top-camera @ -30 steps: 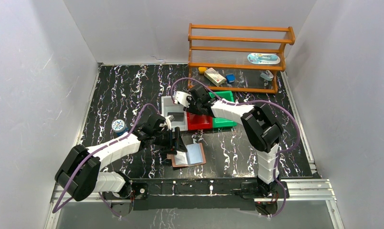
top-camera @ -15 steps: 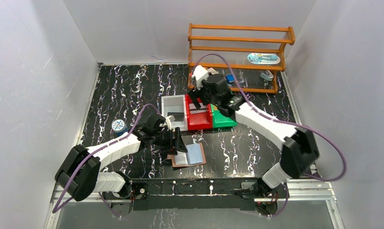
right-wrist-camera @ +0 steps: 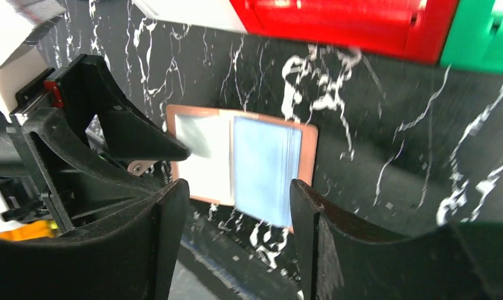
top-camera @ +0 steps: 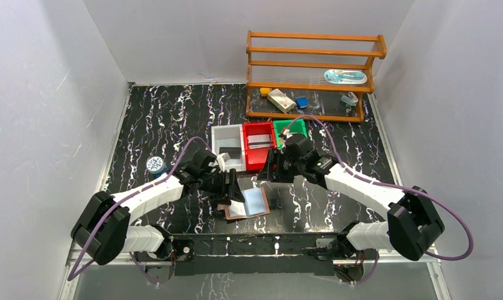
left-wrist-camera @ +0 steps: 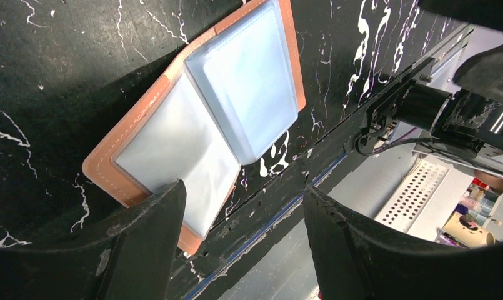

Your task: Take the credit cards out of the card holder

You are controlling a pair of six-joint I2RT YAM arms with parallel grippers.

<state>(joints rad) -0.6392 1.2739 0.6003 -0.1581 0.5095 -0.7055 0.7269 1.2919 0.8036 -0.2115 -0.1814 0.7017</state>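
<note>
**Location.** The card holder (top-camera: 249,203) lies opened flat on the table (top-camera: 174,119), close to the near edge, with its pale blue pocket side up. It sits between the two arms, in front of the white bin (top-camera: 227,129) and the red bin (top-camera: 258,125).

**Left fingers** (top-camera: 231,187). They are spread wide with nothing between them. They hang over the holder's left half, and one tip overlaps its corner in the wrist view. Contact cannot be confirmed.

**Right fingers** (top-camera: 270,175). They are likewise parted and empty, poised above and just behind the holder's right half, clear of it.

**Cards.** No bare card edge shows. The left panel looks paler than the blue sleeves on the right, which may mean a card sits inside, but this cannot be settled from these views.

**Handling assessment.**
- The holder is judged light and limp at the fold, so it is likely to slide or lift if a card is pulled without restraint. It should be pinned by its tan leather border.
- The cards are judged thin, stiff and slick, offering little purchase. Each is best pinched by the short exposed edge at the pocket mouth and drawn out along the sleeve, not upward.

**Risk.** The whole holder may be dragged toward the table edge.
</note>
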